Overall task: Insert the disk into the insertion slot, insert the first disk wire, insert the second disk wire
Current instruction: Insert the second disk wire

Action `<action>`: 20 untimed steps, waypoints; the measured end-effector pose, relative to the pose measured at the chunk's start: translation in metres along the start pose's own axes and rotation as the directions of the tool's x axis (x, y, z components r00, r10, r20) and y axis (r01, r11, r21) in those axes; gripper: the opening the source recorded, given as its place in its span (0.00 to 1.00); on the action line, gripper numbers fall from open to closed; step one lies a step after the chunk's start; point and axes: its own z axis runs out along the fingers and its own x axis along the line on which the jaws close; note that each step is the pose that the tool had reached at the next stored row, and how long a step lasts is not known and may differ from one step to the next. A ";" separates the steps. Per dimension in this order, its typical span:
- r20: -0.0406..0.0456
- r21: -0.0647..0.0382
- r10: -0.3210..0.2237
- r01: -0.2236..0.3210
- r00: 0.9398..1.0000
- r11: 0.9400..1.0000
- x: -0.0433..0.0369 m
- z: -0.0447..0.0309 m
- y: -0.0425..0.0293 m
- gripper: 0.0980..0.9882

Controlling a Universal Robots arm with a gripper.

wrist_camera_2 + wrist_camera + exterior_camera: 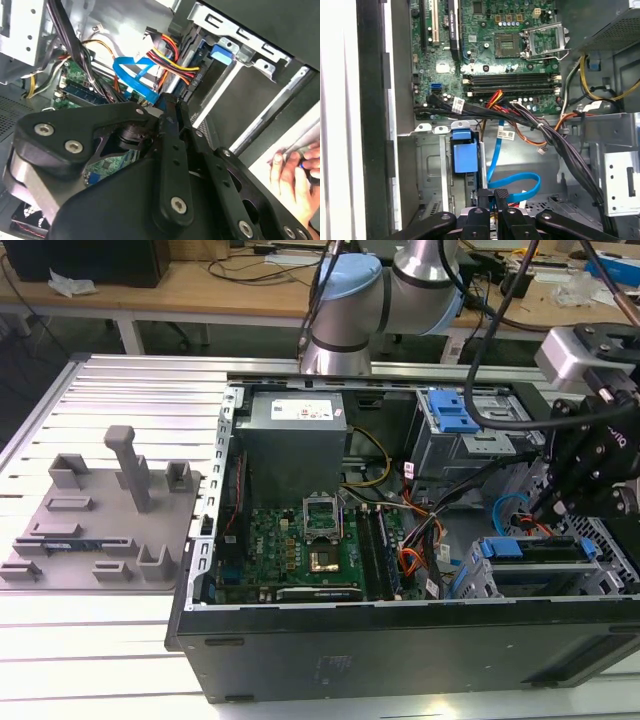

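The disk [540, 552], in its blue carrier, lies inside the insertion slot [480, 582], a grey cage at the exterior view's right front corner of the open case. A red, yellow and black wire bundle [172, 57] runs to the bay's rear edge. The second disk wire [520, 184] is a light-blue flat cable [132, 75] that loops up to my fingertips. My gripper [550, 508] hangs just behind the cage. Its jaws [492, 197] stand close together on the cable's plug end [150, 97].
A thick black cable bundle [545, 131] crosses between the motherboard [300, 540] and the bay. A second cage with a blue latch [450, 410] stands behind. A person's hand [294, 169] rests outside the case. A grey fixture plate [100, 515] lies at the exterior view's left.
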 end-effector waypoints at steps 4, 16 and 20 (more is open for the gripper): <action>-0.012 0.001 -0.001 0.001 1.000 1.000 -0.0032 0.0001 0.0001 0.07; -0.037 0.002 -0.010 0.010 0.999 1.000 -0.0056 0.0015 -0.0019 0.07; -0.038 0.001 -0.036 0.036 0.999 0.999 -0.0055 0.0031 -0.0021 0.07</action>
